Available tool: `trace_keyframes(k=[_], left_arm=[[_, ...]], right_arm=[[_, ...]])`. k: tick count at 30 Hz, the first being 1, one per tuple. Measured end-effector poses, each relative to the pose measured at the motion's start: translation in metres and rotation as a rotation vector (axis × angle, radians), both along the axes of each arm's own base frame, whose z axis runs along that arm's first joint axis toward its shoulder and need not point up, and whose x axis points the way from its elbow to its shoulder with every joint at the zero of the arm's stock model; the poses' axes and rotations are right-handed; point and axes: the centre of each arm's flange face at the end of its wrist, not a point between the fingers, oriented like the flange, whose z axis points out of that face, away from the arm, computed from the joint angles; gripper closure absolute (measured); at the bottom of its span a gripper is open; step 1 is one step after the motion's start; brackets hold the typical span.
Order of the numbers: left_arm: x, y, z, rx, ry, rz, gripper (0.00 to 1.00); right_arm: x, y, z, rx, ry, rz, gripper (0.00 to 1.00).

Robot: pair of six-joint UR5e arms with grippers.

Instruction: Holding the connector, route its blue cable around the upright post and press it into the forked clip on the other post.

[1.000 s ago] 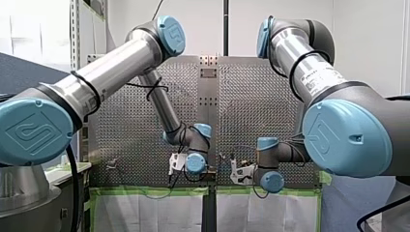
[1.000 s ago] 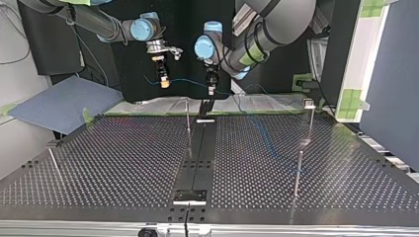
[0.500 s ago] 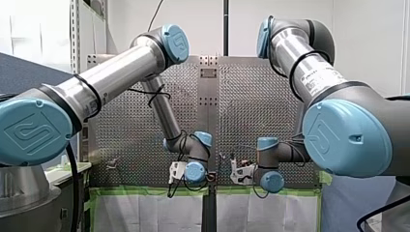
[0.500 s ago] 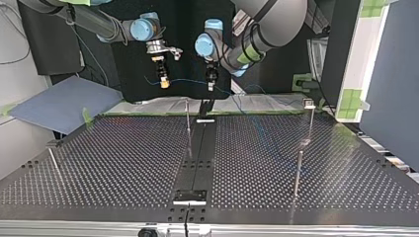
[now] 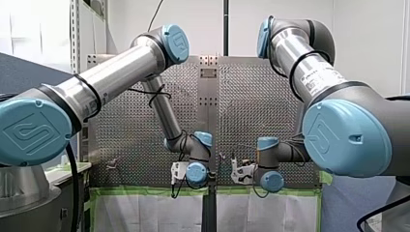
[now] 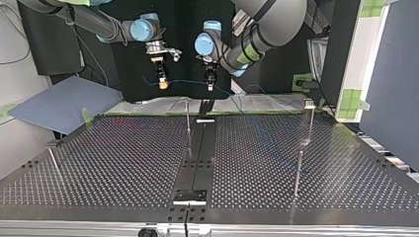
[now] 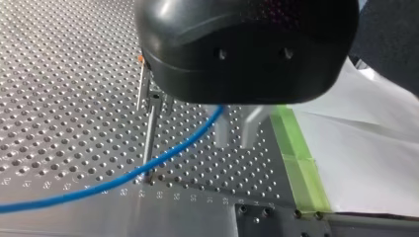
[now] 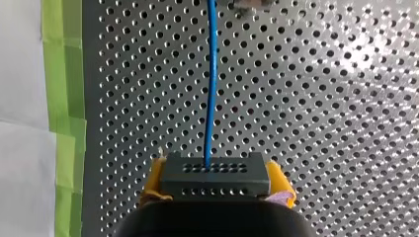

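Note:
My right gripper [image 8: 216,170] is shut on the dark connector [image 8: 217,186], with a yellow pad on each side of it. The blue cable [image 8: 211,74] runs straight ahead from the connector over the perforated table. In the top view the cable [image 6: 185,81] spans in the air from my right gripper [image 6: 161,81] to my left gripper [image 6: 210,84]. My left gripper [image 7: 236,143] hangs over the table's edge with a gap between its metal fingers [image 7: 222,131]. The cable [image 7: 123,180] comes up to these fingers beside a thin upright post [image 7: 149,128].
More thin posts stand on the table: one near the middle [image 6: 188,118], two on the top view's right [image 6: 311,121] [image 6: 298,173], one at its left [image 6: 53,163]. A black rail [image 6: 197,158] runs down the middle. Green tape [image 7: 296,163] and white sheeting border the near edge.
My left arm's wrist has dropped lower in the front view, towards the taped edge of the table. My right arm and the connector have stayed in place.

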Motion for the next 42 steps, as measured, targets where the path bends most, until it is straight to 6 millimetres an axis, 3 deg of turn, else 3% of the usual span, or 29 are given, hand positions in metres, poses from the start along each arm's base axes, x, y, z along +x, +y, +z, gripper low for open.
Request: trace_keyframes(k=[26, 42], left_arm=[[-0.012, -0.022, 0.005, -0.037, -0.066, -0.03, 1.0], [-0.003, -0.036, 0.01, -0.07, -0.086, -0.037, 1.0]], right_arm=[[-0.016, -0.03, 0.005, -0.026, -0.014, -0.053, 1.0], [-0.014, -0.061, 0.007, -0.03, -0.003, -0.054, 1.0]])
